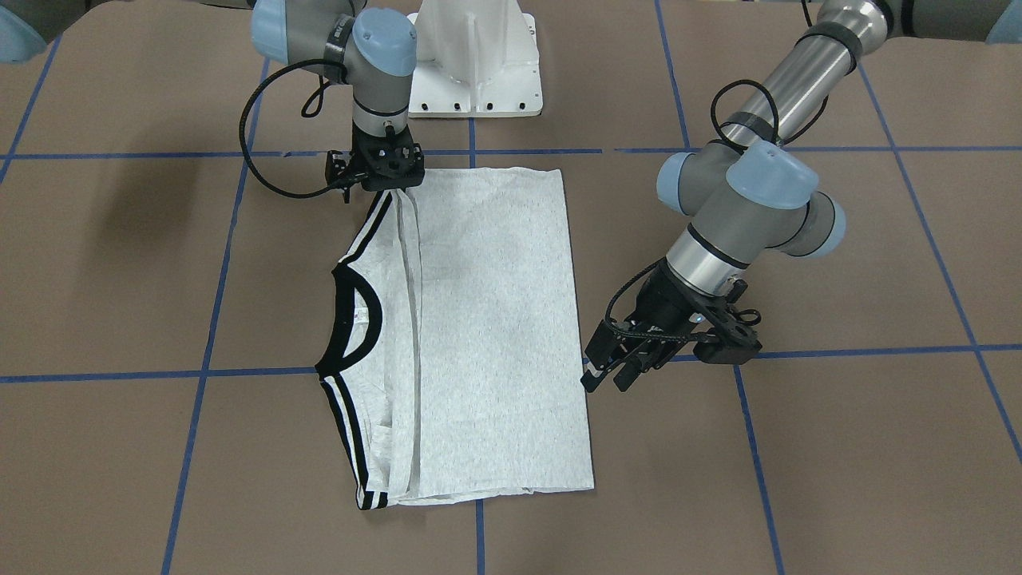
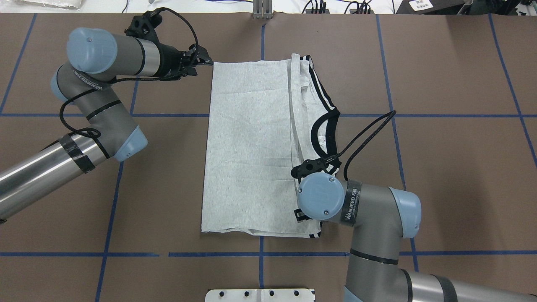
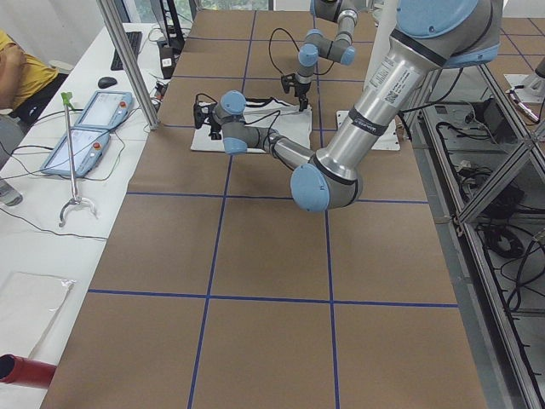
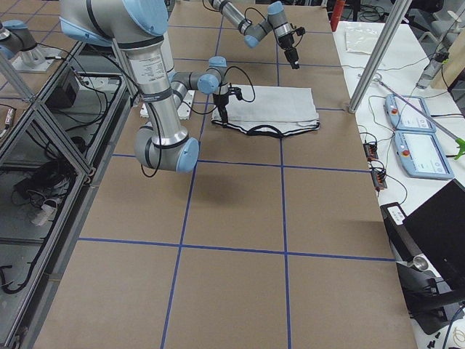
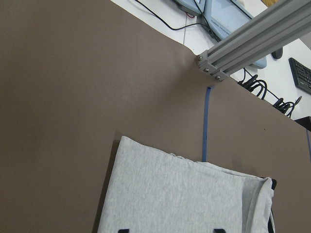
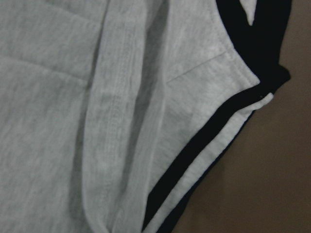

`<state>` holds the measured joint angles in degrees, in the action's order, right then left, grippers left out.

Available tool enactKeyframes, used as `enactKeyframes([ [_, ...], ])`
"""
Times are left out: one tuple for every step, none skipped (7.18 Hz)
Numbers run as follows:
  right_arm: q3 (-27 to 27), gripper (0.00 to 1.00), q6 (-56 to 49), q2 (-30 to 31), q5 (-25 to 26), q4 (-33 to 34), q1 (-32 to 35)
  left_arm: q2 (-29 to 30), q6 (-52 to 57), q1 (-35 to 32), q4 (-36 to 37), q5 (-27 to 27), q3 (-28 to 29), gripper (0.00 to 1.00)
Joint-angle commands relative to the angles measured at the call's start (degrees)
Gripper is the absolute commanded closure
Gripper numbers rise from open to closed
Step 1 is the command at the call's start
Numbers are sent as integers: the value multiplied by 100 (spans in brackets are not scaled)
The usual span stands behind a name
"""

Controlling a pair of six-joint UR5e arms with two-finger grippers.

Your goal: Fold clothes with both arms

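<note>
"Where's the T-shirt (image 2: pixel 247 142)?"
"Flat on the worktop (image 2: pixel 440 167), folded to a rectangle, collar to the right."
"And the arms?"
"The left end effector (image 1: pixel 605 383) is spread wide, empty, just beside the shirt's far left corner. The right end effector (image 1: pixel 390 182) is down on the near striped shoulder; its grip I cannot tell."

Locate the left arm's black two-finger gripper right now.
In the overhead view, the left arm's black two-finger gripper hovers upper left, open, just off the light heather-grey T-shirt's far-left corner.
</note>
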<state>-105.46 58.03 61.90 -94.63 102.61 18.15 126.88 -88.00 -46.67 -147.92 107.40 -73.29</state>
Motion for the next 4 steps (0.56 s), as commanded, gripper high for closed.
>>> enactKeyframes([
  [-341,0,-527,487,-47,22,319,-6,-15,0,0,0,-18,35],
  [-482,0,-582,594,-125,309,425,3,-16,0,0,-9,-18,35],
  [-449,0,-574,160,-144,782,504,3,-42,0,0,-9,-27,35],
  [-440,0,-530,69,-144,743,610,3,-42,0,0,-9,-27,35],
])
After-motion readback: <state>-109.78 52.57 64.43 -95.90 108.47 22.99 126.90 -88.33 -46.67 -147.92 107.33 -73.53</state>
